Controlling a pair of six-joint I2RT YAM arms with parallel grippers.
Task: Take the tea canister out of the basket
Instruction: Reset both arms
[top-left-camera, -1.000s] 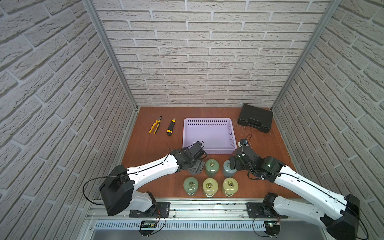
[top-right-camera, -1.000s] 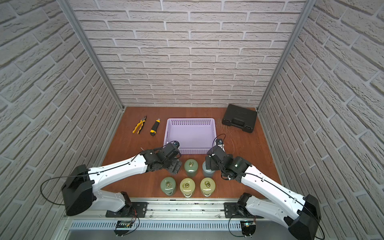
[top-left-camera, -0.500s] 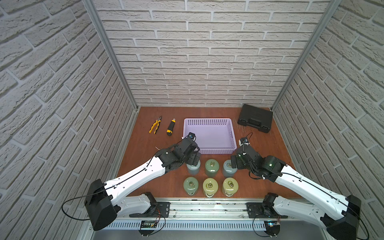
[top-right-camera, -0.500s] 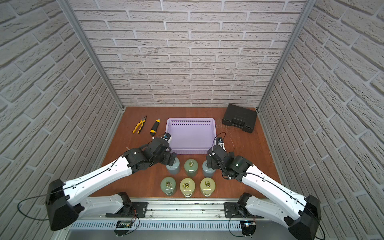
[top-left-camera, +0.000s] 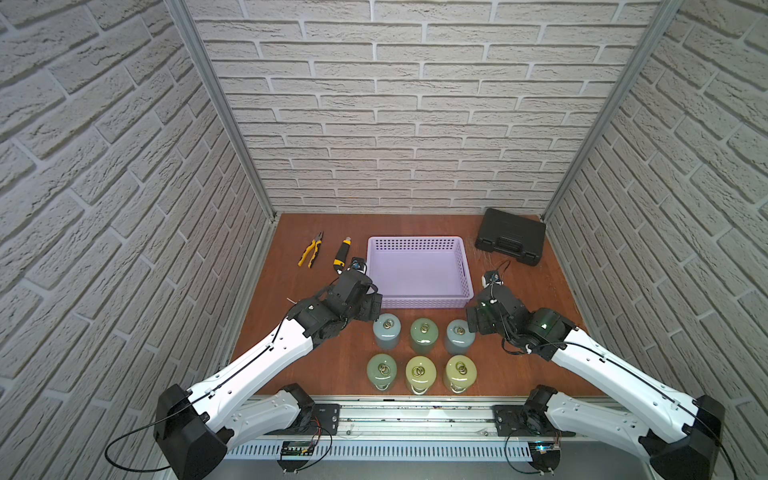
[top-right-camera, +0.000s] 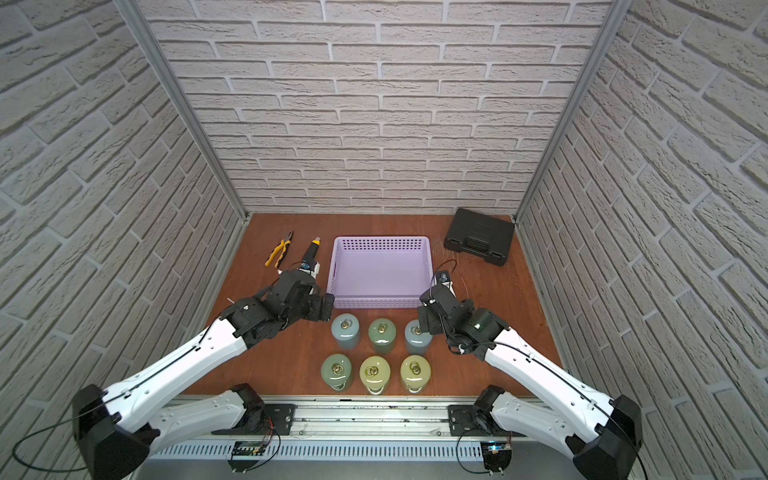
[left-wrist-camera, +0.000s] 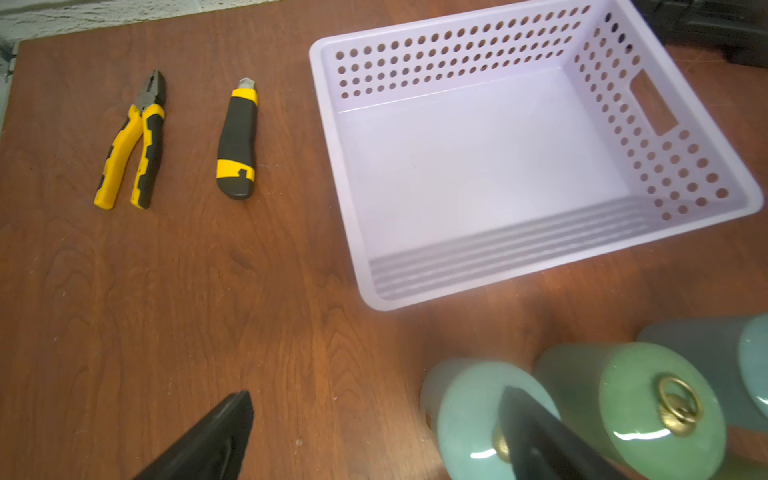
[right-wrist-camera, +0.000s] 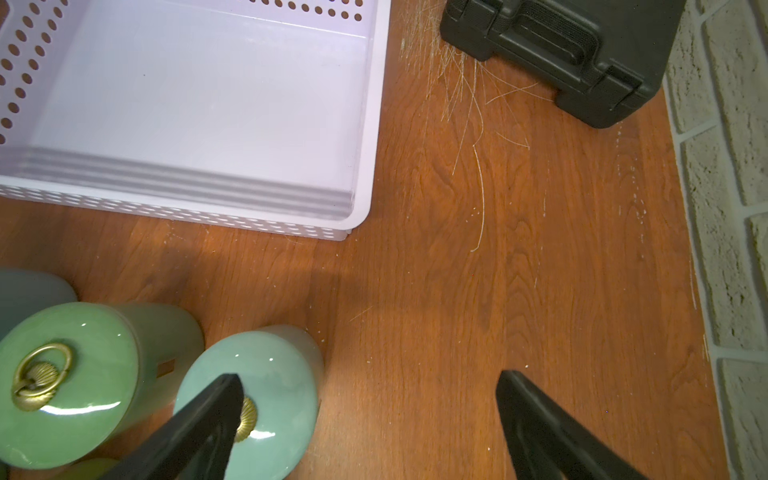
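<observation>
The lavender basket (top-left-camera: 419, 302) (top-right-camera: 376, 302) stands in the middle of the table with nothing in it; its bare floor shows in the left wrist view (left-wrist-camera: 332, 137) and right wrist view (right-wrist-camera: 365, 124). Several tea canisters stand on the table in front of it, in two rows of three. My left gripper (top-left-camera: 371, 306) (left-wrist-camera: 376, 392) hangs open beside the back-left canister (top-left-camera: 386, 330) (left-wrist-camera: 469, 415), holding nothing. My right gripper (top-left-camera: 473, 320) (right-wrist-camera: 368, 376) is open beside the back-right canister (top-left-camera: 459, 336) (right-wrist-camera: 282, 386), holding nothing.
Yellow pliers (top-left-camera: 311, 254) and a yellow-black utility knife (top-left-camera: 341, 257) lie left of the basket. A black hard case (top-left-camera: 510, 236) sits at the back right. Brick walls close in three sides.
My left gripper has drawn back and to the left off the back-left canister, which now stands uncovered on the table. The right arm has barely moved.
</observation>
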